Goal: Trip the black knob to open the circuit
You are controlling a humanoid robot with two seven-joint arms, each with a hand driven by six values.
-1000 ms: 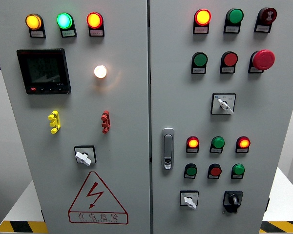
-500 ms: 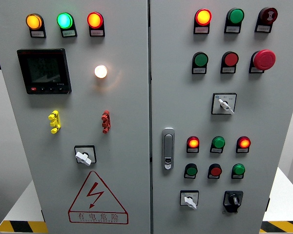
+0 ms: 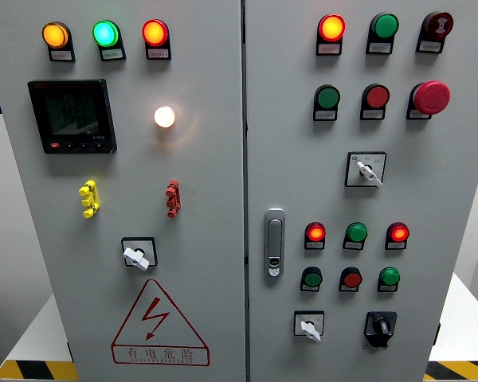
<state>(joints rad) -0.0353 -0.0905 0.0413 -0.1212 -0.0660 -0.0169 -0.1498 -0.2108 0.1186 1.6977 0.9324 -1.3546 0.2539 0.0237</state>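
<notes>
Nothing has been started as far as I can see: the black knob [image 3: 380, 326] sits untouched at the bottom right of the grey cabinet [image 3: 223, 199], just right of a white switch [image 3: 308, 326] and below a green button [image 3: 389, 278]. Neither robot hand is in sight, so I cannot tell what the fingers are doing or how near they are. The whole reach and turn remains.

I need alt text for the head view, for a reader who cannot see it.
A grey two-door cabinet of lamps, buttons and switches fills the view; no robot hand shows. The black knob sits at the right door's lower right, beside a white switch.
</notes>
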